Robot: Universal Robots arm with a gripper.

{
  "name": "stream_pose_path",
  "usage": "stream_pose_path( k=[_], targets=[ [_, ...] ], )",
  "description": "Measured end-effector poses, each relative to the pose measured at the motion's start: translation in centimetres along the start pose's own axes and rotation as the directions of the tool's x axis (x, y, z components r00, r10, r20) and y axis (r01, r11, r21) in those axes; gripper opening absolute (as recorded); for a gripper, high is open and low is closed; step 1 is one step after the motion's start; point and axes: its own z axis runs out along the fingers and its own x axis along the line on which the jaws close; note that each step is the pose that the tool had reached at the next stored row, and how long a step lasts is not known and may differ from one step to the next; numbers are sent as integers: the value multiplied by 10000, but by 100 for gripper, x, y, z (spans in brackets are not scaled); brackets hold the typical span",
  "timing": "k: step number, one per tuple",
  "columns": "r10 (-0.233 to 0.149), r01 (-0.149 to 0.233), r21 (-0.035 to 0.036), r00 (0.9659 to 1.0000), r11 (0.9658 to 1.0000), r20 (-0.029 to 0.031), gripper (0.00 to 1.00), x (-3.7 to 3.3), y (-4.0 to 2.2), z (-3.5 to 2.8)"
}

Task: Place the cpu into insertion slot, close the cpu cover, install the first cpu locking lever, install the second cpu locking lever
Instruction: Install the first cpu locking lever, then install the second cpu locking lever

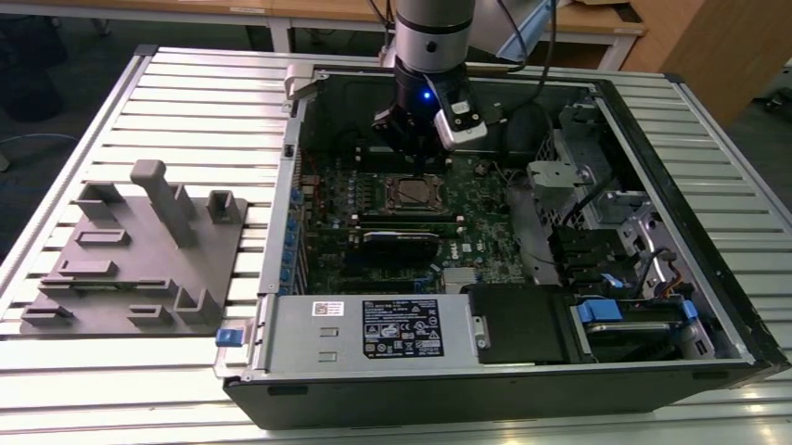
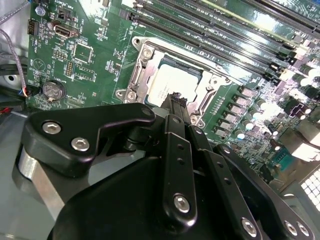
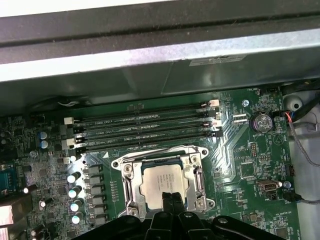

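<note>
Fingers [image 3: 170, 207] of the gripper [image 2: 180, 102] sit closed together into one narrow black tip, holding nothing, directly above the near edge of the cpu [image 3: 162, 181]. In the second wrist view that tip overlaps the chip's pale metal top [image 2: 172, 82]; whether it touches the surface cannot be told.

The cpu lies flat inside the insertion slot [image 3: 125, 172], its silvery-grey lid exposed and square to the socket. The cpu cover [image 3: 196, 175] is down around the chip, its silver frame bordering the lid on all sides with the window leaving the middle bare. In the second wrist view the same frame [image 2: 212, 82] shows bright and flat against the socket. How the locking levers stand cannot be made out.

Around the slot spreads the green motherboard [image 3: 240, 165]. Just beyond the slot run four long black memory slots [image 3: 145, 127] side by side. A round coin battery [image 3: 261, 121] sits on the board further off, to one side of those slots, and a row of small silver capacitors [image 3: 76, 192] lines the board on the slot's other side.

In the exterior view the arm [image 1: 431, 56] reaches down into the open computer case [image 1: 693, 306], with the gripper hanging over the socket [image 1: 416, 193]. The case lies on a slatted metal worktop [image 1: 185, 111], and a grey fixture block [image 1: 136, 260] rests on the worktop close beside the case, toward the exterior view's left.
</note>
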Motion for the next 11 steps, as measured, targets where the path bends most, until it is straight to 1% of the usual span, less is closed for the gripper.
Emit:
stream_pose_path(
  k=[4, 6, 11],
  targets=[
    [7, -7, 2, 10000, 10000, 1, 10, 0, -1, 0],
    [95, -95, 6, 10000, 10000, 3, 10, -1, -5, 1],
    [144, -144, 10, 9999, 9999, 4, 10, -1, -5, 1]
  ],
)
